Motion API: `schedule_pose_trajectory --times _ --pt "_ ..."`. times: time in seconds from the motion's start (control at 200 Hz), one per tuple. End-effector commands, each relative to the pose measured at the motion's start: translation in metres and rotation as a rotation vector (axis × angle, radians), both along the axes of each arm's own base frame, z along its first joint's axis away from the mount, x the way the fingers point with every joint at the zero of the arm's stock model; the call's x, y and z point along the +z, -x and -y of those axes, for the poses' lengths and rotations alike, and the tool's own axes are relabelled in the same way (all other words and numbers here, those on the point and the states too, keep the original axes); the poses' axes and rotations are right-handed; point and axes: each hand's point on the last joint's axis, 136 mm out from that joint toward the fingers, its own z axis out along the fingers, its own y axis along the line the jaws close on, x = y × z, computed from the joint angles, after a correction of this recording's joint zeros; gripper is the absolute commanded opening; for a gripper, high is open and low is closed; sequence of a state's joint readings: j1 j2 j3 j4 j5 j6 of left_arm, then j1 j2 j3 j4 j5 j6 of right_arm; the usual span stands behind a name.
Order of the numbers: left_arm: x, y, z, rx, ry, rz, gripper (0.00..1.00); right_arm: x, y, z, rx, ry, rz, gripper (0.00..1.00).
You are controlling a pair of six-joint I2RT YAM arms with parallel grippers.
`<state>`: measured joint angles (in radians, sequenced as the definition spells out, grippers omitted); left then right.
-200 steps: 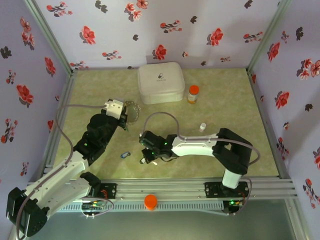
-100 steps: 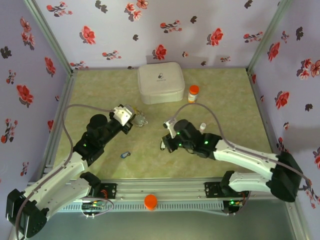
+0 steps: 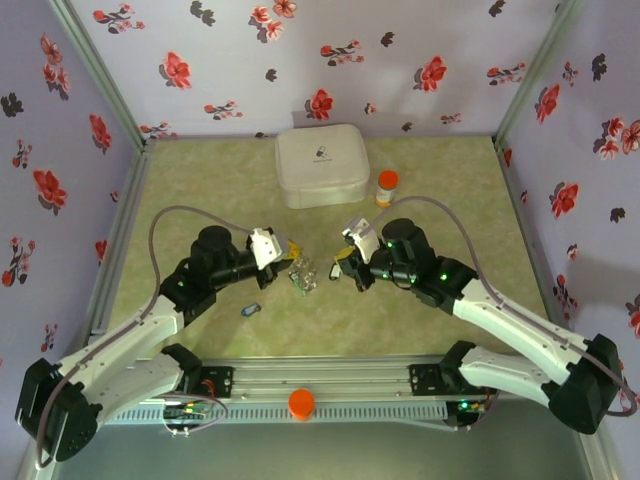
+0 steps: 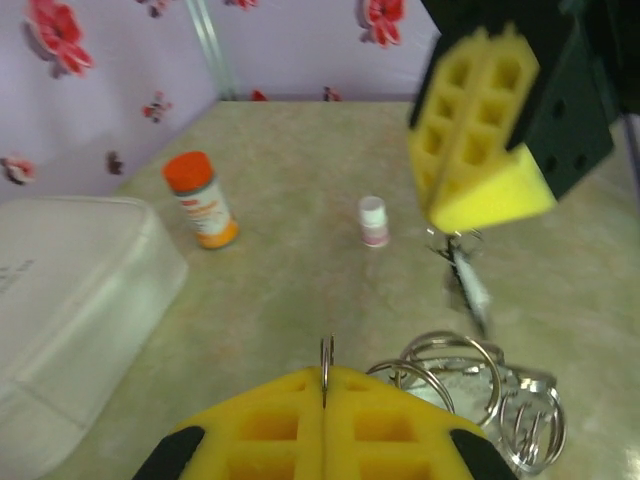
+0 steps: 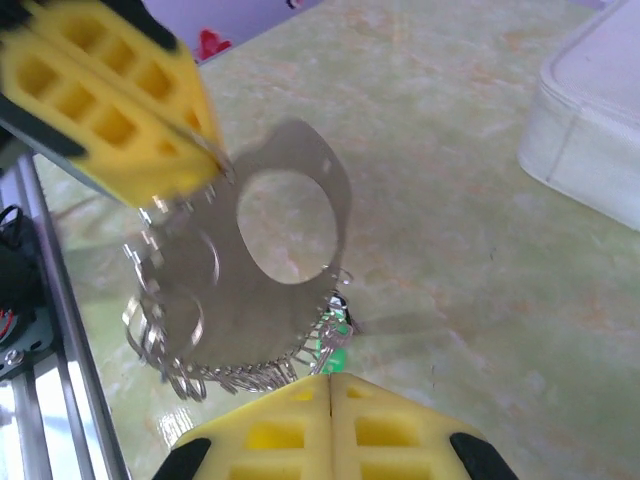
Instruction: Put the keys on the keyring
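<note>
The keyring (image 3: pixel 303 275) hangs as a bunch of thin metal rings between the two grippers at mid-table. My left gripper (image 3: pixel 283 250) is shut on one thin ring of the keyring (image 4: pixel 326 360), which stands edge-on between its yellow pads; more rings (image 4: pixel 470 385) dangle to the right. My right gripper (image 3: pixel 343 262) faces it from the right, shut on a black-and-white key at its pad tips (image 5: pixel 330 385). That key (image 4: pixel 466 280) dangles below the right pads in the left wrist view. Another key with a blue head (image 3: pixel 250 310) lies on the table in front of the left arm.
A white square case (image 3: pixel 321 165) sits at the back centre, with an orange-capped pill bottle (image 3: pixel 386 187) to its right. A small white cap-like piece (image 4: pixel 372 220) stands on the mat beyond the grippers. Flowered walls close in three sides; a metal rail (image 3: pixel 330 378) runs along the front.
The left gripper carried the keyring from near the case toward mid-table. The right arm rose from the front to mid-table and now faces the left gripper with the black-and-white key.
</note>
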<state>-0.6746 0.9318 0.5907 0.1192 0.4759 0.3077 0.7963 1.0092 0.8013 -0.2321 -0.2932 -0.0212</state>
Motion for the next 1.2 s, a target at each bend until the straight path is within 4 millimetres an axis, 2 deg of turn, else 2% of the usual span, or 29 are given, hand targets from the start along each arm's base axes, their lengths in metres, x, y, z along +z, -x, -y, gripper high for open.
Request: schedule_pose_trajectory --times 0.0,0.255,0.385,0.595,1.195 --pt "0.02 0.014 0.012 -0.103 0.025 0.041 0.0 0.024 0.003 -0.006 0.076 -0.011 0.074 0.0" --pt "0.022 0.018 0.021 -0.148 0.038 0.008 0.0 0.03 0.007 -0.019 0.182 0.016 0.08 0.0" --pt "0.021 0.018 0.023 -0.149 0.037 -0.011 0.0 0.026 0.01 -0.025 0.228 0.032 0.063 0.0" --pt "0.02 0.019 0.025 -0.157 0.026 -0.019 0.0 0.034 0.014 -0.034 0.278 -0.011 0.053 0.0" --pt "0.019 0.021 0.026 -0.172 0.009 -0.008 0.0 0.038 0.007 -0.042 0.274 -0.034 0.062 0.0"
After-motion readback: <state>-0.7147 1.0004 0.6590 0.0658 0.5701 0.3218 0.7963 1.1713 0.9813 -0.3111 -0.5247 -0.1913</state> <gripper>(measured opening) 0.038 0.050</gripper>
